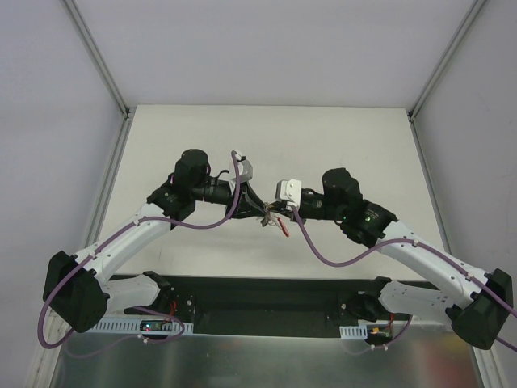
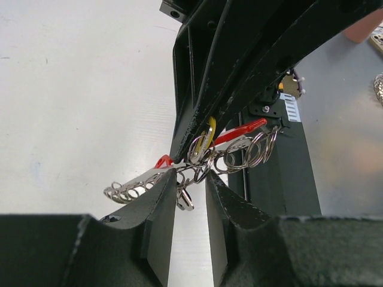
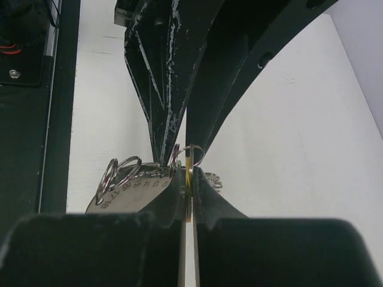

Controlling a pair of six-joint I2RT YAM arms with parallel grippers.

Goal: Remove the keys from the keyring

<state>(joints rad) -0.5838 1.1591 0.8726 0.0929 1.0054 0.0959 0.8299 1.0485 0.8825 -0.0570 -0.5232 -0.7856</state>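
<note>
the left arm and right arm have white links and black joints beyond the black base rail, each trailed by a purple cable. farthest from that rail, the left end effector and right end effector are matte black, the left one's fingers paint-chipped.

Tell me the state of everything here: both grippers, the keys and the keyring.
right gripper: shut on the keys, pinching the yellow head.
left gripper: jaws slightly apart with the keyring wire between them; grip unclear.
keys: bunched between both grippers, not yet removed.
keyring: loops closed and linked, keys threaded on.
</note>
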